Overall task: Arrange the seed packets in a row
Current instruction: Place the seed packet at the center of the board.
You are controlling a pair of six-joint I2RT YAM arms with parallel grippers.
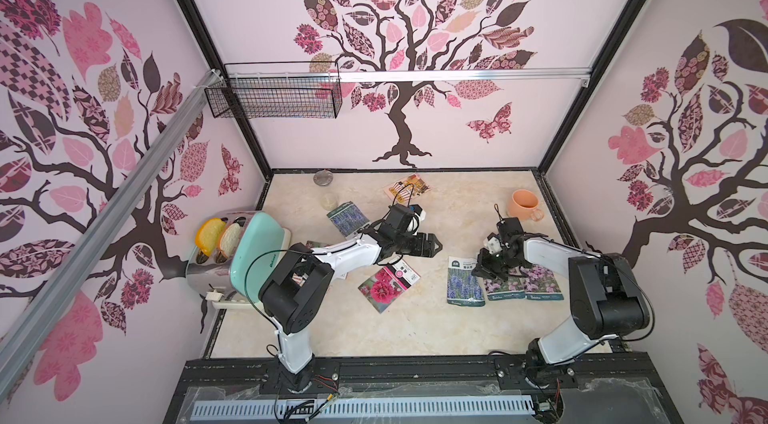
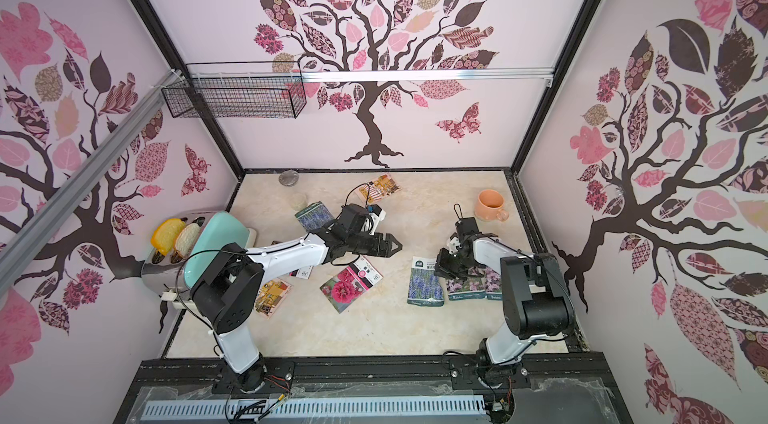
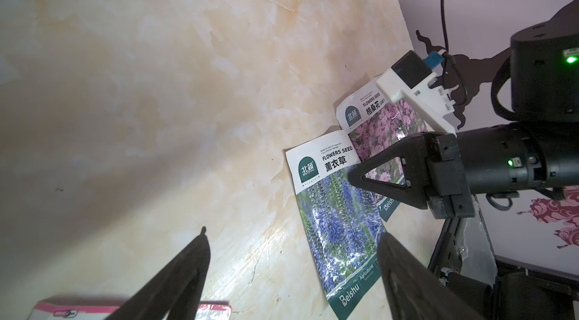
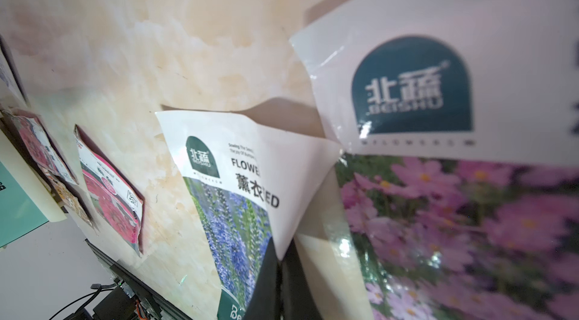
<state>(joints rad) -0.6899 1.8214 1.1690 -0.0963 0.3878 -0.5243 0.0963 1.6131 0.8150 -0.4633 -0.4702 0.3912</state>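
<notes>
My right gripper (image 1: 484,270) (image 4: 279,259) is shut on the right edge of a lavender seed packet (image 1: 465,280) (image 4: 225,202), which curls up at the pinch. Beside it lie two pink-purple flower packets (image 1: 503,287) (image 1: 542,287), edge to edge. A red-pink flower packet (image 1: 388,283) lies tilted mid-table. Above it my left gripper (image 1: 432,245) (image 3: 291,233) hovers open and holds nothing. Further back are a second lavender packet (image 1: 347,218) and an orange cartoon packet (image 1: 409,187). Another orange packet (image 2: 272,297) shows under my left arm in a top view.
A peach mug (image 1: 523,204) stands at the back right. A toaster (image 1: 208,268) with bread and a teal board (image 1: 257,247) crowd the left edge. A small glass jar (image 1: 329,202) and a metal lid (image 1: 322,177) sit at the back. A wire basket (image 1: 274,96) hangs on the wall.
</notes>
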